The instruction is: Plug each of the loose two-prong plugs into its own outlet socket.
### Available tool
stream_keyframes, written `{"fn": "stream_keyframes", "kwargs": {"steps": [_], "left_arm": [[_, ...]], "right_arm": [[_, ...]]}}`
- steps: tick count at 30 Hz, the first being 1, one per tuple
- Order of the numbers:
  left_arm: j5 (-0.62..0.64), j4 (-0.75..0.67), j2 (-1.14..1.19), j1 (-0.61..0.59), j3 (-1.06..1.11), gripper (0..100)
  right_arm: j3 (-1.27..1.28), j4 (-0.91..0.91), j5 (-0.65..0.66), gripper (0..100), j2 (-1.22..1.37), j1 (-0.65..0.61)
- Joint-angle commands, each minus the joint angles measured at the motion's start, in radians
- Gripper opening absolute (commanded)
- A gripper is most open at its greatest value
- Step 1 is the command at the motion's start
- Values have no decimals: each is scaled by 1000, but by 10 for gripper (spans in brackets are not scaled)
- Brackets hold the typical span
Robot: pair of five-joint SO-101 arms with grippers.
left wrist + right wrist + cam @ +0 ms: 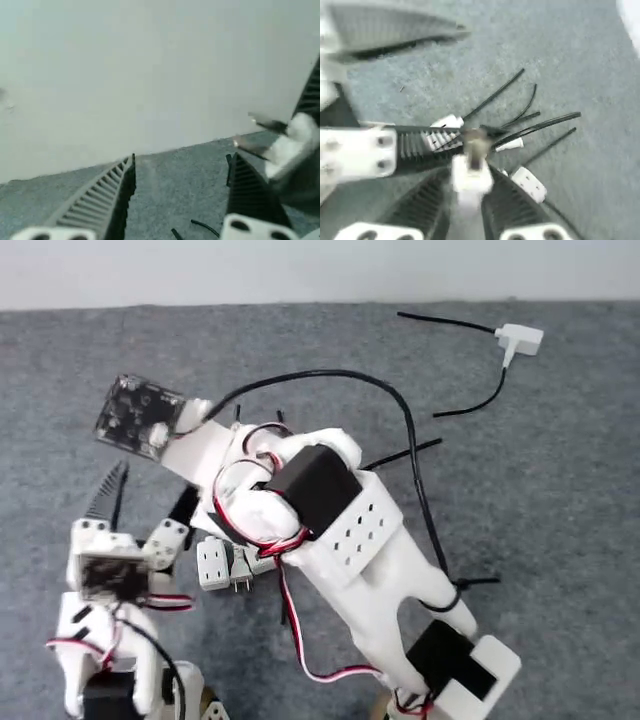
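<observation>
My right gripper (pixel 469 167) is shut on a white two-prong plug (pixel 470 181), whose metal prongs (pixel 476 144) stick out past the fingertips. The same plug (pixel 292 145) hangs beside my left gripper (pixel 180 197), which is open with nothing between its ribbed fingers (pixel 112 192). From above, the left gripper (pixel 108 490) points away over the carpet, left of the right arm's wrist (pixel 215 455). A white outlet block (pixel 212 562) lies on the carpet by another plug (pixel 241 570). Several loose white plugs (pixel 527 182) with black cables lie below the right gripper.
One more white plug (pixel 520 338) with a black cable lies at the far right by the wall. A long black cable (pixel 405 430) loops from the right arm's wrist camera back to the arm. The right arm's body (pixel 370 550) covers the middle. Grey carpet (pixel 560 520) stretches out to the right.
</observation>
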Motion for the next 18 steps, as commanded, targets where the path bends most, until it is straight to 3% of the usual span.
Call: {"fn": "stream_keyframes", "kwargs": {"steps": [1, 10, 18], "left_arm": [[9, -20, -11, 6, 16, 298], [8, -20, -11, -5, 4, 298], [49, 106, -11, -121, -260, 298]], "right_arm": [[-15, 38, 6, 8, -54, -8], [-11, 38, 5, 9, -53, -4], [-11, 36, 5, 9, -48, -4]]}}
